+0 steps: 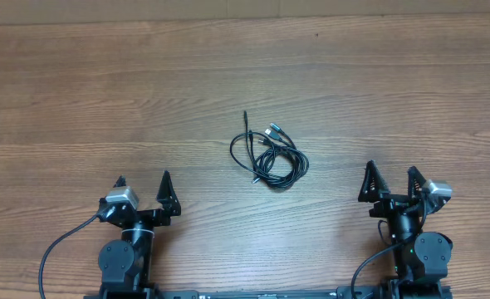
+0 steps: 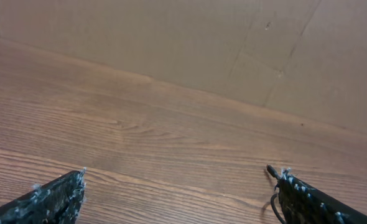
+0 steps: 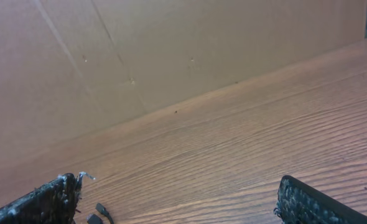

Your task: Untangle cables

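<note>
The cables (image 1: 270,158) lie in one loose, tangled coil at the middle of the bench (image 1: 79,83), well apart from both arms. The left end effector (image 1: 143,184) and the right end effector (image 1: 390,178) stand wide open by the near edge, holding nothing. A cardboard wall (image 2: 171,37) runs along the far edge.

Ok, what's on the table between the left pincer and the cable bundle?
Nothing; the overhead view shows only bare wooden table between the left pincer and the cables.
</note>
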